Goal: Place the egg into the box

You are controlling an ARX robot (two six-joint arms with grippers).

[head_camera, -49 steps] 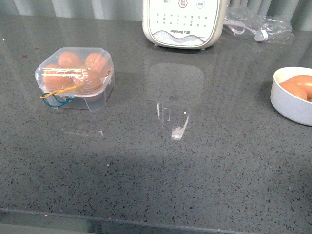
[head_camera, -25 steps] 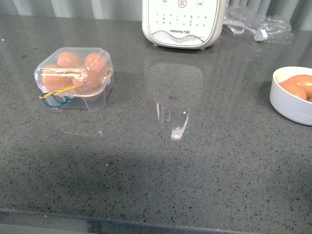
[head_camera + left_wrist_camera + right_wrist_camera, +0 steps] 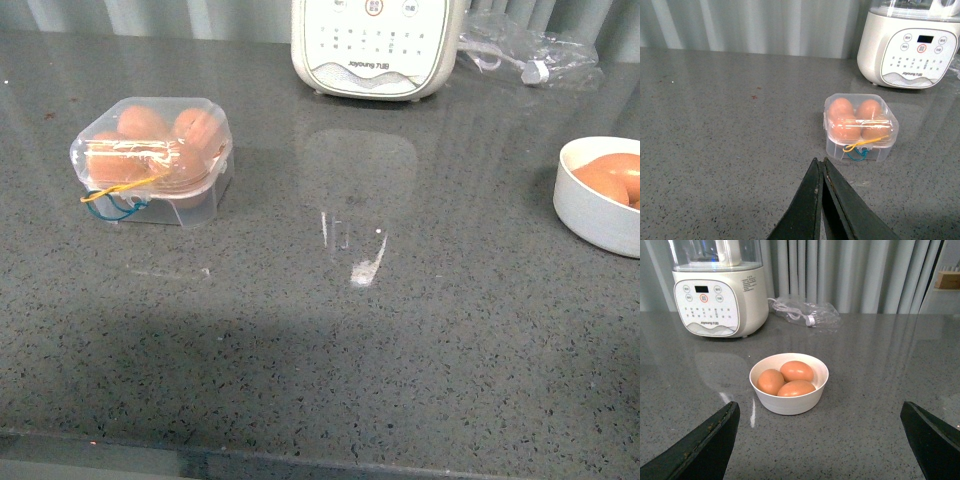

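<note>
The grey worktop (image 3: 400,330) carries a cream appliance (image 3: 378,45) at its back edge. Left of the appliance and nearer the front sits the box (image 3: 152,158), lid down over four brown eggs. Right of the appliance stands a white bowl (image 3: 789,382) holding three eggs (image 3: 796,371). The left gripper (image 3: 821,165) is pressed together, empty; the right gripper (image 3: 820,432) is spread wide, empty.

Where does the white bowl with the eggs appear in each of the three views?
Front view: the white bowl is at the right edge, partly cut off.
Left wrist view: not in it.
Right wrist view: the bowl is near the middle, three brown eggs inside.
Shared landmark: the cream Joyoung appliance, also in the left wrist view.
</note>
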